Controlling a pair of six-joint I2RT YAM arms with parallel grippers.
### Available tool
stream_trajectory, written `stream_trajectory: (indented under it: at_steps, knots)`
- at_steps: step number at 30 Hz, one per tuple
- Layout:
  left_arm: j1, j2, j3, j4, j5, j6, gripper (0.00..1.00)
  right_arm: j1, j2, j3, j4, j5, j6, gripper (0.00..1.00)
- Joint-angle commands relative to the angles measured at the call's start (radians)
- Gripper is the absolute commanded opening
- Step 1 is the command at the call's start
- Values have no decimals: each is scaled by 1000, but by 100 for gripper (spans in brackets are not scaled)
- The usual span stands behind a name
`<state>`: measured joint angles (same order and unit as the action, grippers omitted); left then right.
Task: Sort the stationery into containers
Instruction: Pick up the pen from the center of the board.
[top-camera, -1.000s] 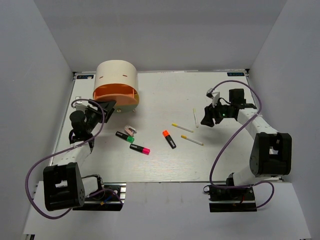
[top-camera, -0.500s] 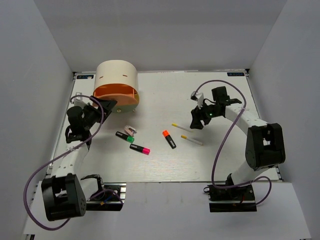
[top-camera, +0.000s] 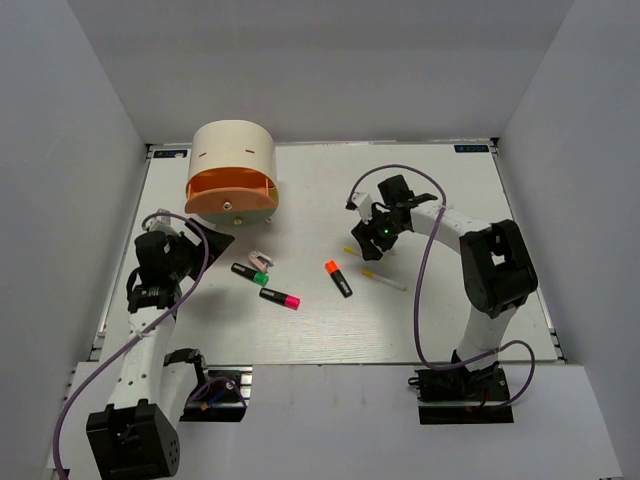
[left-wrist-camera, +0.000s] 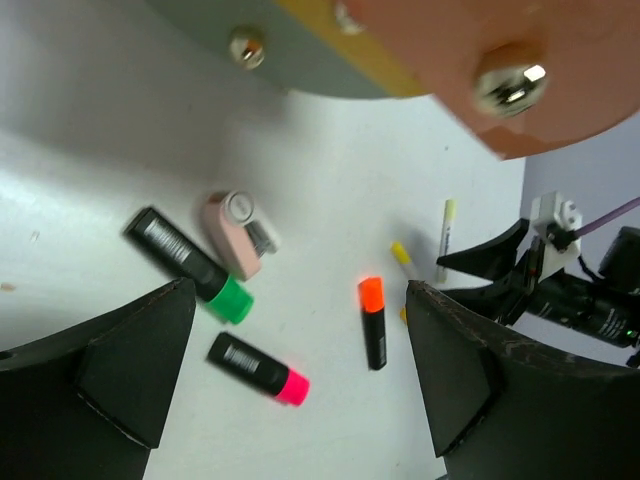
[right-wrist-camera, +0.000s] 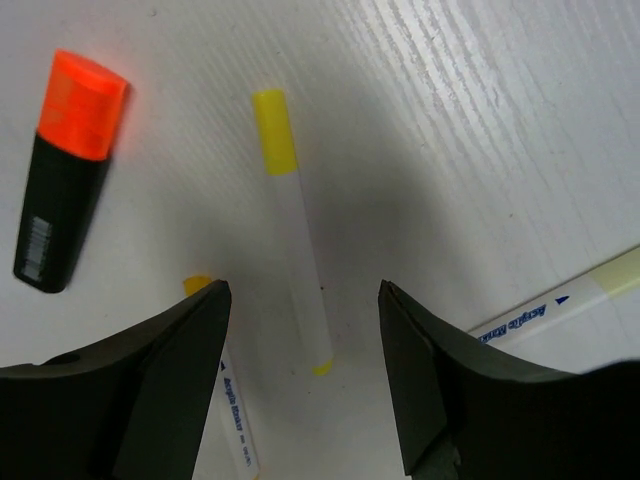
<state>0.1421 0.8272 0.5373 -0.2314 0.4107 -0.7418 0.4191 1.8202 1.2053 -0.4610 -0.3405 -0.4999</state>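
The cream cylindrical unit stands at the back left with its orange drawer pulled out; the drawer and its knob fill the top of the left wrist view. Green, pink and orange highlighters and a pink-and-white piece lie mid-table. My left gripper is open and empty, short of the drawer, with the highlighters ahead. My right gripper is open, its fingers straddling a white yellow-tipped stick just above the table.
Two more white sticks lie beside the right gripper, one at its left finger and one to the right. The orange highlighter lies close to the left. White walls enclose the table.
My right gripper has moved left across the table to over the sticks. My left gripper has drawn back from the orange drawer toward the near left.
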Motion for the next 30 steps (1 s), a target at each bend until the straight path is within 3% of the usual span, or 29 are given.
stream_trajectory:
  at_steps: [1,14,19,24,30]
  knots:
    - [2,-42,-28,-62,-23,15,96,29,40,56,28,119,32,65]
    - [2,-51,-46,-71,-32,24,96,107,85,25,24,253,-6,47]
    - [2,-60,-56,-71,-32,24,96,113,76,-4,10,256,-35,22]
    - [2,-69,-66,-71,-32,15,96,109,77,4,-50,163,-81,0]
    - [2,-79,-66,-62,-32,15,96,107,-18,115,-140,45,-192,0]
